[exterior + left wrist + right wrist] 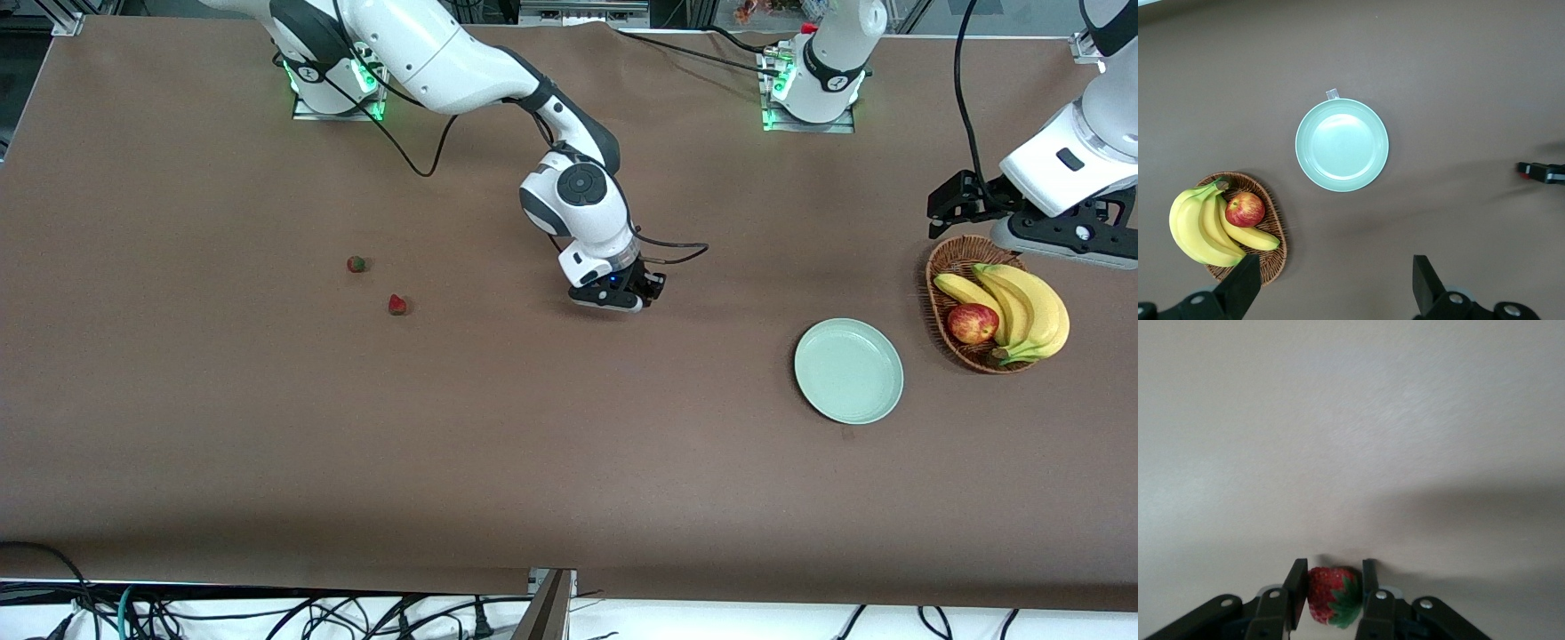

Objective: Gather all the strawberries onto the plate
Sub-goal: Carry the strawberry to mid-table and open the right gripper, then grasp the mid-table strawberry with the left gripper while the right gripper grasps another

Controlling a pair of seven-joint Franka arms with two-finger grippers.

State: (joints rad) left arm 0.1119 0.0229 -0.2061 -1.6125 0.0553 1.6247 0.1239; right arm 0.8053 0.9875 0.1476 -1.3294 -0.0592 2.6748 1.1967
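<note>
Right gripper (613, 302) sitting low at mid-table, fingers (1297, 592) clamping a strawberry (1332, 595) from both sides. Two more berries lying toward the right arm's end, one (356, 264) slightly farther from the camera than the other (397, 305), apart. Plate (849, 371) sitting bare beside the basket (942, 267) holding bananas (1022, 307) and an apple (972, 323). Left gripper (1331, 283) waiting over the basket, fingers spread wide apart.
</note>
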